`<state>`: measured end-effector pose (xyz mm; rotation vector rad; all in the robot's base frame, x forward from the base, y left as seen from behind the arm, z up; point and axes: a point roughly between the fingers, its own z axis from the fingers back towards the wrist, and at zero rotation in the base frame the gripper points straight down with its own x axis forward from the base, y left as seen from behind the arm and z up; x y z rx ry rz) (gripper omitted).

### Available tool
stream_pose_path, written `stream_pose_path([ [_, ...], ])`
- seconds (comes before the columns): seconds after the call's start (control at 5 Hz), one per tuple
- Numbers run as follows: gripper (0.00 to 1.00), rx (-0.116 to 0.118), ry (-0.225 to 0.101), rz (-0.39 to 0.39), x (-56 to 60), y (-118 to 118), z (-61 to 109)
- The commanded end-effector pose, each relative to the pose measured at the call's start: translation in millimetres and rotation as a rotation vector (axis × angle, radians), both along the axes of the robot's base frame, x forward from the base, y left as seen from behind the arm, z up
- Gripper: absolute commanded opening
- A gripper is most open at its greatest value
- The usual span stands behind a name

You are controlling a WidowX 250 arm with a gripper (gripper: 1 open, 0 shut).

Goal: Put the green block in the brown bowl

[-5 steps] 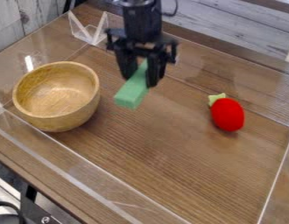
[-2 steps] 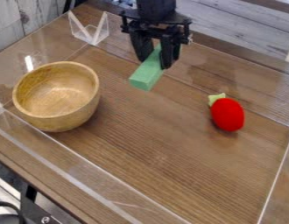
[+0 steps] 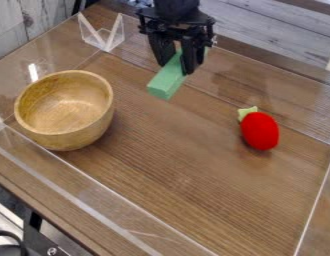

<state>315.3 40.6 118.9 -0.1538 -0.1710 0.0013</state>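
The black claw points down near the back of the tabletop, its fingers clamped on the upper end of the green block, which hangs tilted beneath it, clear of the wood. The brown bowl sits well apart to the left and nearer the front edge, upright and with nothing inside, while a red strawberry-like toy lies off to the right. A low clear wall rims the tabletop, with a small clear stand at the back left.
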Motion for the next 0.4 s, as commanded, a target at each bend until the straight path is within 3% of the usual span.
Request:
stream_pose_path([
  [0.0, 0.0, 0.0, -0.051, -0.005, 3.4, 5.2, 7.5],
  [0.2, 0.0, -0.014, -0.063, 0.001, 1.4, 3.6, 6.8],
])
